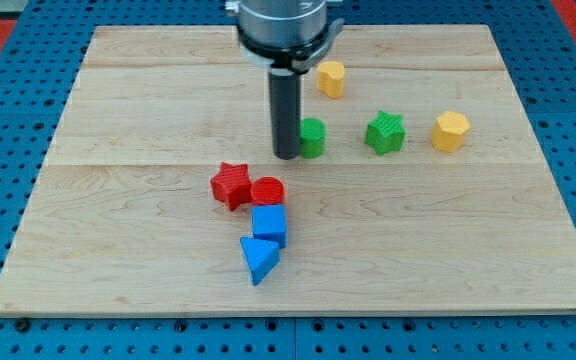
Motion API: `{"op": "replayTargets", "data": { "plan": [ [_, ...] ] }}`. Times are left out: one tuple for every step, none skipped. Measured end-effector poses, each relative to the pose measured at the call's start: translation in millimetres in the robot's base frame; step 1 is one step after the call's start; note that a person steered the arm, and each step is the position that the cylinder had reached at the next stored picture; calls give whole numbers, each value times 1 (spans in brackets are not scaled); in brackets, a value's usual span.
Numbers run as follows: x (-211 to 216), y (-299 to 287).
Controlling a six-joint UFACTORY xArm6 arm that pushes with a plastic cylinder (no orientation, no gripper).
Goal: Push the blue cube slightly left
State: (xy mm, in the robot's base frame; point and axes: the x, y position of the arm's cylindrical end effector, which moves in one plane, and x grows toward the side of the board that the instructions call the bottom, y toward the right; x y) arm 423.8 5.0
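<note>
Landmark: the blue cube (269,224), near the middle of the wooden board (118,250). A red star (231,184) lies up-left of it. A blue wedge (258,259) touches its lower edge; a red cylinder (267,191) touches its top. My tip (287,155) stands above it, apart, holding nothing, just beside a green cylinder (312,137). Farther up-right: a yellow block (330,78), a green star (385,132), and another yellow block (450,131).

Green block (313,138) part-hidden behind rod (286,110)
</note>
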Motion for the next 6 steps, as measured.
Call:
{"op": "replayTargets", "data": {
  "plan": [
    [16, -4],
    [42, 74],
    [91, 61],
    [104, -21],
    [87, -89],
    [73, -112]
  ]
}}
